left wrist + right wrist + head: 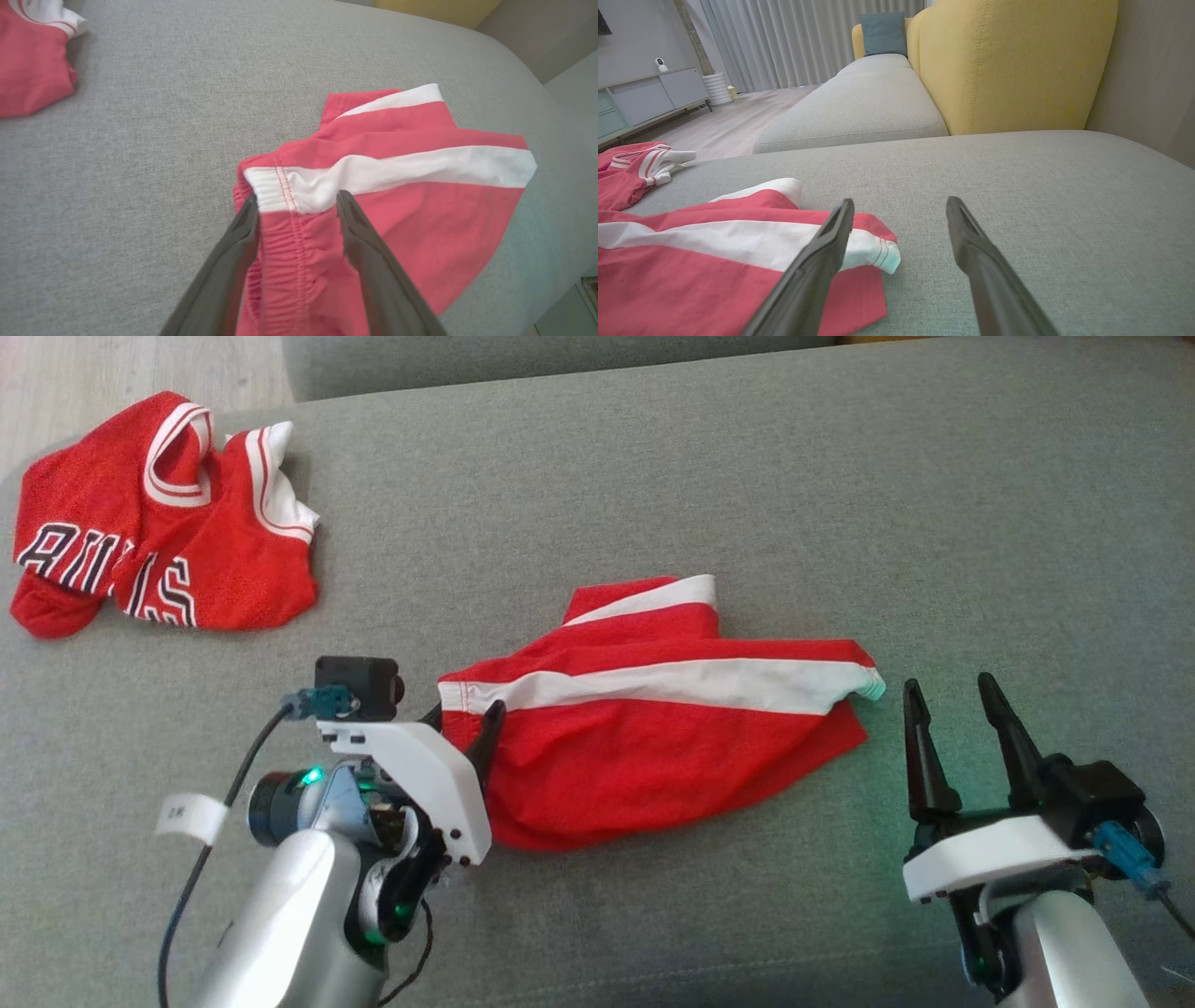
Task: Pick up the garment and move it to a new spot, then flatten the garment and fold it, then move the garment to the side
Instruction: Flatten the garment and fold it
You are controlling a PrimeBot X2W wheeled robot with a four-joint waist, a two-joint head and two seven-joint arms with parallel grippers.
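1. Shorts of thin red cloth with a broad white side stripe lie crumpled in the middle of the head view, on the grey woven sofa cushion. I judge them to be the garment of the task.
2. The left gripper is at their left end. Its two dark fingers are spread, and the gathered elastic waistband is between them, not pinched.
3. The right gripper is at the lower right of the head view, with its fingers wide apart and holding nothing. It hangs over the cushion just beside the white hem corner.
4. To do the pick-up well, the left fingers should go deep over the waistband before they press, because the thick elastic gives a firmer hold than the thin cloth.
5. The right gripper should take the hem corner, so that the shorts lift spread and not in a bunch.
6. At the upper left lies a red mesh jersey with white trim. Its black letters are broken by folds; I think they read "BULLS".
7. The white tag on the left arm's cable has writing too small to read.
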